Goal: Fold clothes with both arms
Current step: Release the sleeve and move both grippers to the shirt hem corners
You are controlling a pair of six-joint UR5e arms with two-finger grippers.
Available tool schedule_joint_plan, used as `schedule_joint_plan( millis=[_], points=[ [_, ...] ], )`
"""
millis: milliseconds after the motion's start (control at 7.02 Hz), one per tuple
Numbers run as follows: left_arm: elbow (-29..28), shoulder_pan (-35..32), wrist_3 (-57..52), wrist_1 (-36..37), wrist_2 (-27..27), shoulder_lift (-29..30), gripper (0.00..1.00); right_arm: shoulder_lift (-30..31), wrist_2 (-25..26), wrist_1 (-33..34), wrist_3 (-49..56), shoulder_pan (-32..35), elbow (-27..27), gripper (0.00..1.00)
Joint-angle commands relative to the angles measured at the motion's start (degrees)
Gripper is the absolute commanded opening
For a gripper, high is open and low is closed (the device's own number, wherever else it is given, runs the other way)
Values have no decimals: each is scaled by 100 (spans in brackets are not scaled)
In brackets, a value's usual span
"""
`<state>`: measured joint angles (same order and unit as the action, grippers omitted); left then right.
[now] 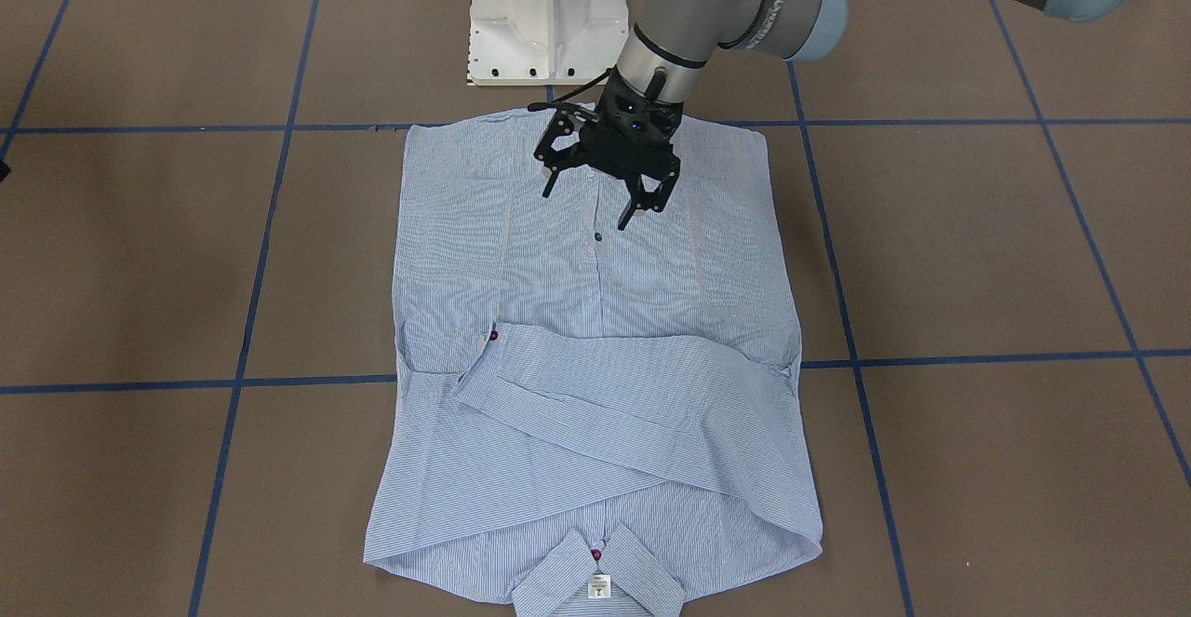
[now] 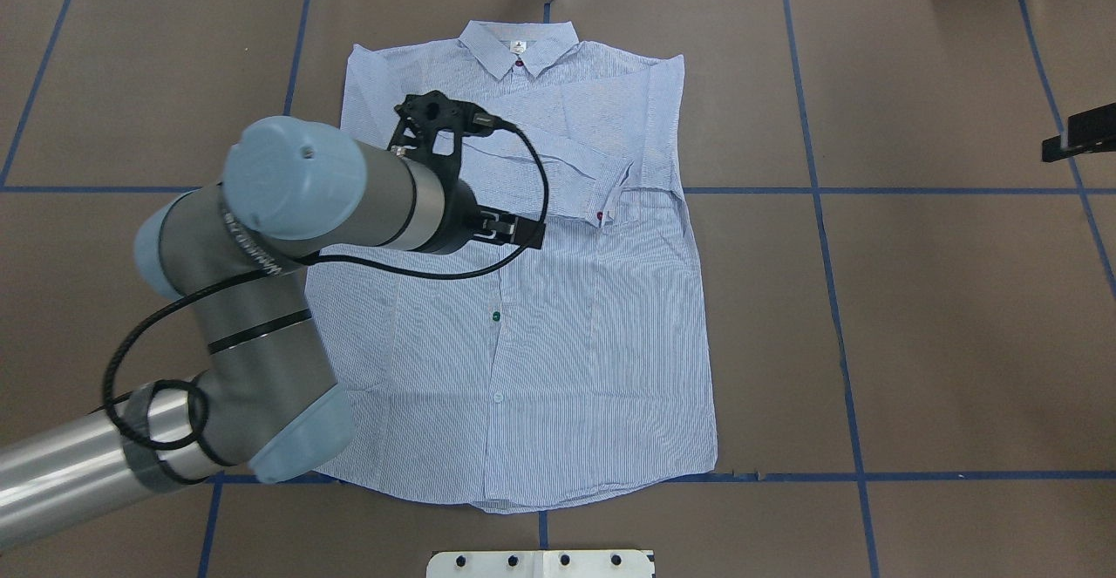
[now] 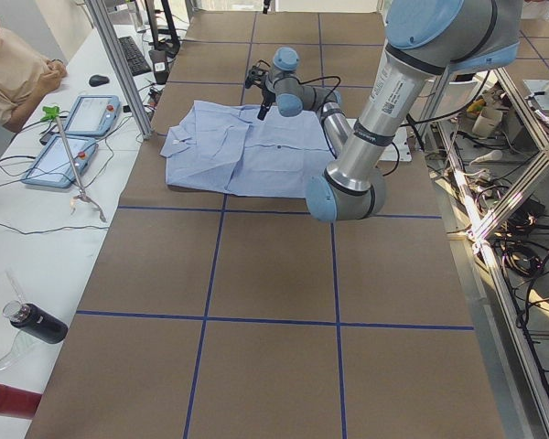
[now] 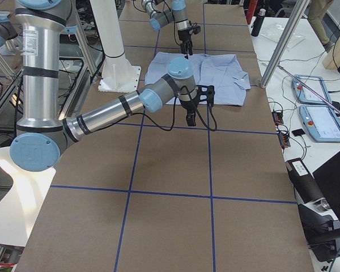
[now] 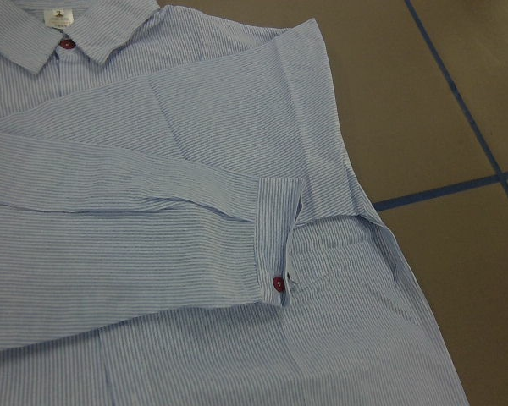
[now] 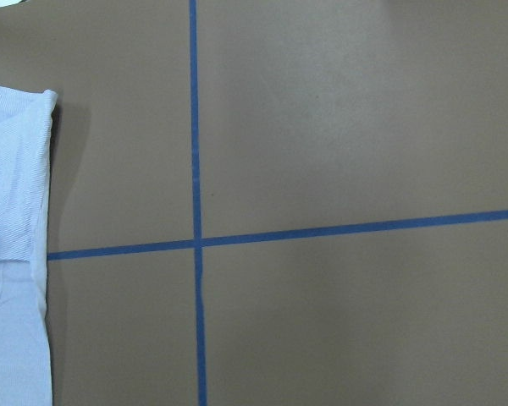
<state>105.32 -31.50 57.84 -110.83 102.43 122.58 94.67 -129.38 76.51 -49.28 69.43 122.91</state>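
The light blue striped shirt (image 1: 595, 394) (image 2: 593, 343) lies flat and buttoned on the brown table, collar away from the robot, both sleeves folded across the chest. A red cuff button (image 5: 278, 284) shows in the left wrist view. My left gripper (image 1: 588, 206) (image 2: 436, 109) hovers over the shirt's middle, open, nothing between its fingers. It also shows far off as the left gripper (image 4: 188, 45) in the exterior right view. My right gripper (image 4: 197, 106) hangs off the shirt's side over bare table. Only a black sliver of it (image 2: 1079, 133) enters the overhead view, so I cannot tell its state. The shirt's edge (image 6: 17, 211) shows in the right wrist view.
The white pedestal base (image 1: 544, 12) stands just behind the shirt's hem. Blue tape lines (image 2: 819, 190) cross the table. A person (image 3: 9, 64) sits at a side bench with pendants (image 3: 69, 137) and a bottle (image 3: 37, 322).
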Motion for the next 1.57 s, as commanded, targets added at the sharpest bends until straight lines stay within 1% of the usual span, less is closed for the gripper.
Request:
schedule_joint_plan(
  millis=[0, 142, 285, 427, 570, 712, 855, 997, 1140, 1282, 1424],
  points=[
    [786, 4, -194, 9, -30, -1056, 100, 43, 1303, -5, -1848, -1626, 749, 100],
    [998, 21, -177, -26, -100, -1495, 100, 60, 2163, -5, -2683, -2548, 969, 100],
    [1243, 82, -115, -44, -414, -2013, 100, 69, 2903, 4, -3292, -3358, 1067, 100],
    [1341, 257, 242, -374, -591, -2593, 100, 121, 3676, 4, -3820, -4158, 1094, 100],
    [1325, 624, 646, -882, -915, -3086, 100, 157, 4223, 4, -4191, -4740, 1129, 100],
    [1316, 993, 1111, -966, -1083, -3360, 100, 157, 4524, 12, -4473, -5146, 1138, 100],
    [1273, 1380, 1559, -949, -1468, -3528, 100, 166, 4858, 21, -4580, -5420, 1138, 100],
    [1272, 1645, 1851, -940, -1533, -3539, 100, 175, 4887, 21, -4599, -5492, 1138, 100],
    [1255, 1891, 2037, -923, -1551, -3548, 97, 175, 4896, 21, -4599, -5510, 1138, 100],
    [1246, 1928, 2065, -905, -1551, -3556, 87, 183, 4914, 21, -4608, -5511, 1138, 100],
    [1176, 1972, 2091, -896, -1551, -3556, 82, 183, 4923, 21, -4608, -5511, 1138, 100]
  ],
)
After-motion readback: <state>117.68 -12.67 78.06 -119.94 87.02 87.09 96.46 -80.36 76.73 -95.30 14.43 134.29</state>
